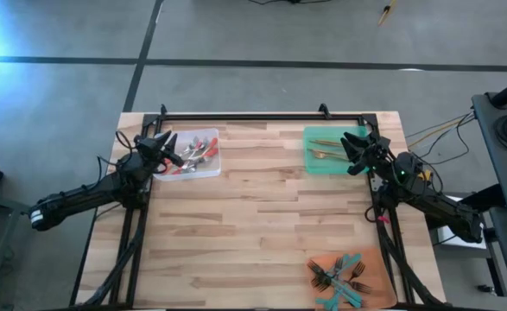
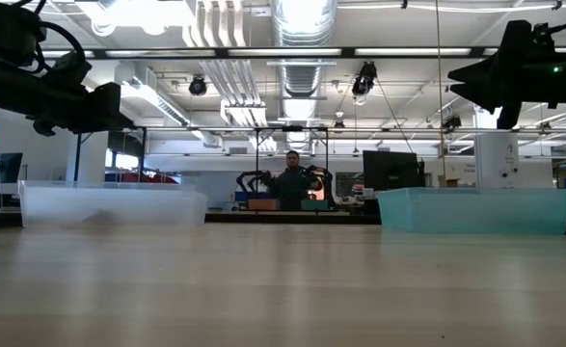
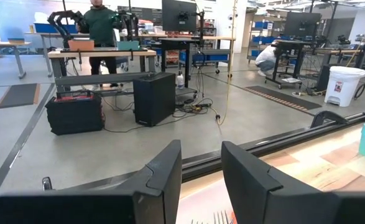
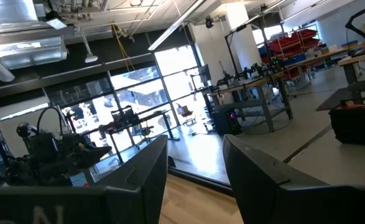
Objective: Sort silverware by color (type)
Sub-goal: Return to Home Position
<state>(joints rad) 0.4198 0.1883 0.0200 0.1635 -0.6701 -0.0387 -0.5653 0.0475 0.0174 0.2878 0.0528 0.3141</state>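
Observation:
The silverware lies in three trays. Red-handled pieces (image 1: 197, 154) fill the clear tray (image 1: 212, 169) at the far left. Gold pieces (image 1: 324, 149) rest in the green tray (image 1: 315, 164) at the far right. Teal-handled pieces (image 1: 344, 278) are piled on the orange tray (image 1: 378, 263) at the near right. My left gripper (image 1: 174, 154) hangs open and level above the clear tray's left edge, nothing between its fingers (image 3: 201, 180). My right gripper (image 1: 351, 149) hangs open above the green tray's right side, also bare (image 4: 194, 180).
A black rail (image 1: 244, 117) runs along the table's far edge. Bare wood (image 1: 253, 225) spreads over the middle and near left of the table. In the low view the clear tray (image 2: 109, 204) and green tray (image 2: 475, 210) stand low on the tabletop. A person (image 2: 292, 183) stands in the room beyond.

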